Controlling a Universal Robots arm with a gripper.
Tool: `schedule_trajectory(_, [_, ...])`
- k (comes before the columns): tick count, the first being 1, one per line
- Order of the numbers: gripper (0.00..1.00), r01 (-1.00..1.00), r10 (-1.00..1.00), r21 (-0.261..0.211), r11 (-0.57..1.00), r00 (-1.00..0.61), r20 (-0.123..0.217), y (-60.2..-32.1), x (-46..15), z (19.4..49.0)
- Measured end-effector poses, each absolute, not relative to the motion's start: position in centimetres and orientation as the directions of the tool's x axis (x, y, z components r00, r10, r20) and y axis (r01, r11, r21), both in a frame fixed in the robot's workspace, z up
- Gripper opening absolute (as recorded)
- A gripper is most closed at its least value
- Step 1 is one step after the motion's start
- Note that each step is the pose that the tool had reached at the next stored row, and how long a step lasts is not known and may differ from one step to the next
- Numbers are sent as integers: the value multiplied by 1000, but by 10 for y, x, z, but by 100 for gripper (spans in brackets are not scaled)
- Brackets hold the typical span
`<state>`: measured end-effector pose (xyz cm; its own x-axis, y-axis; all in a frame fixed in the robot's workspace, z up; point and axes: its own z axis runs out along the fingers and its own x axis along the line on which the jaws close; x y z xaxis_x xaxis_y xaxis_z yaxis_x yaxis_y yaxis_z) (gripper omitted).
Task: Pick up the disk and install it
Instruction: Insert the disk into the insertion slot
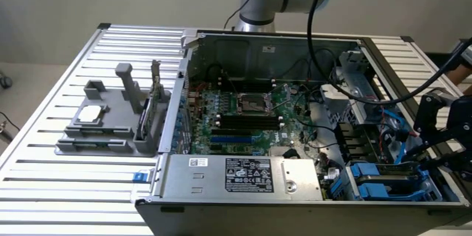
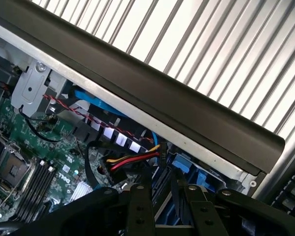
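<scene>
Pickup isn't done yet: the hand (image 2: 169,209) is part open and empty just above the blue drive bay (image 1: 385,183) of the open computer case (image 1: 295,216), with gripping the disk and seating it left.

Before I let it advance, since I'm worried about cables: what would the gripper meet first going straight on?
Most likely the blue carrier in the case's drive bay, straight ahead of the gripper. The red-and-yellow cable bundle lies just beside that line, though depth is unclear.
</scene>
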<state>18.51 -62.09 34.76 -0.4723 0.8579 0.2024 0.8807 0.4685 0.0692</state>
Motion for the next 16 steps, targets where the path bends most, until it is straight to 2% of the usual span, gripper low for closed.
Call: schedule_trajectory(16, [31,892,869,70,447,-451,204,-617,187,342])
